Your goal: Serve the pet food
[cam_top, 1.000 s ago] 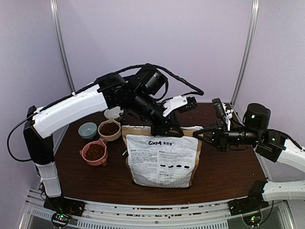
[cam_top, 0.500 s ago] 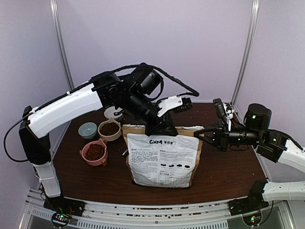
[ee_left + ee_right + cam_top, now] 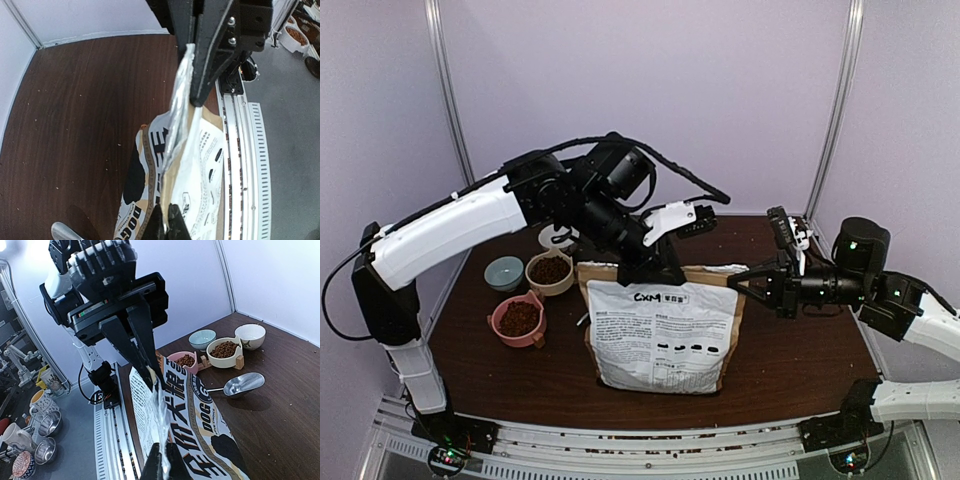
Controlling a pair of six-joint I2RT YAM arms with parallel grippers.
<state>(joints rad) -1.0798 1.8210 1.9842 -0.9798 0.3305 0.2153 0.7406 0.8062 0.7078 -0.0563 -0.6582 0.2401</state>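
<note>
Found left tool point(image 3: 652, 272) and right tool point(image 3: 738, 279) each clenched on top edge of upright bag point(image 3: 665, 340) mid-table point(image 3: 800, 350), kibble point(image 3: 519, 318) in pink bowl point(image 3: 498, 327) and tan bowl point(image 3: 533, 281) to its left, blue bowl point(image 3: 504, 271) and white bowl point(image 3: 557, 237) adjacent, scoop point(image 3: 243, 384) behind bag.

The bag point(image 3: 660, 340) stood mid-table point(image 3: 800, 360), nearer the front edge. Four bowls clustered toward the left edge. The front bowl point(image 3: 516, 341) and the middle bowl point(image 3: 548, 288) behind it each held pet food point(image 3: 519, 317). The empty bowl point(image 3: 504, 272) sat just left of the middle bowl, and the rear bowl point(image 3: 552, 238) was nearest the back-left corner. A scoop point(image 3: 243, 384) lay behind the bag.
</note>
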